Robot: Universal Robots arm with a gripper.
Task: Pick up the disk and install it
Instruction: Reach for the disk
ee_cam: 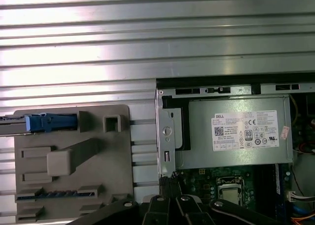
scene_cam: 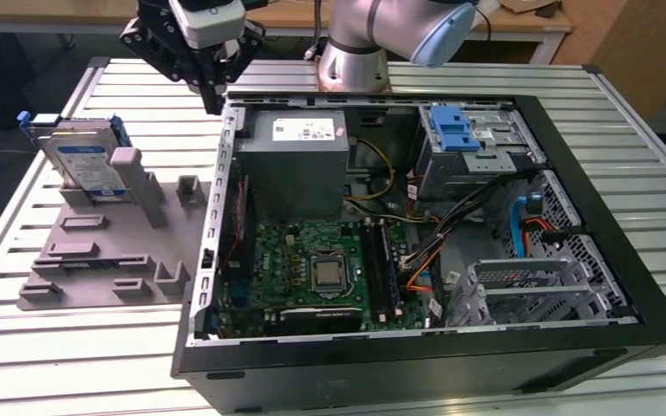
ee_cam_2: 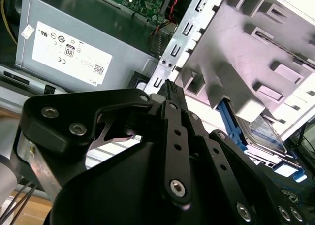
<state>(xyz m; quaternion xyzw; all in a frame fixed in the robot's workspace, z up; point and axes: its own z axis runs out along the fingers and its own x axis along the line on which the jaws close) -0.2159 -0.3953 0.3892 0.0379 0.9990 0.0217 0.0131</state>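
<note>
Disk (scene_cam: 82, 160) stood on edge in a slot at the far end of the grey moulded fixture (scene_cam: 101, 251), at the exterior view's left, well apart from the open computer case (scene_cam: 426, 373). Flat silver metal slab, white-and-blue label on its face, clipped in a blue plastic carrier. The second wrist view caught its label and blue frame (ee_cam_2: 266, 136) behind the fixture's blocks.

Gripper (scene_cam: 212, 104) hung above the case's rear corner, near the power-supply box (scene_cam: 298, 165), between disk and case. Its black linkage fingers met at the tips in both wrist views, closed on nothing.

Judged step: the pick-up, not yet begun; nothing touched the disk. A grasp would call for opened fingers lined up over the carrier's upper edge, and a straight lift clear of the fixture's posts.

Fixture was matt, blocky, with recessed pockets. Case was black, its inner frame of punched sheet steel; green motherboard (scene_cam: 310, 269) on its floor, and a metal drive cage (scene_cam: 472, 147) with a blue latch at the far side. The table (scene_cam: 79, 364) was ribbed aluminium slats, glossy.
</note>
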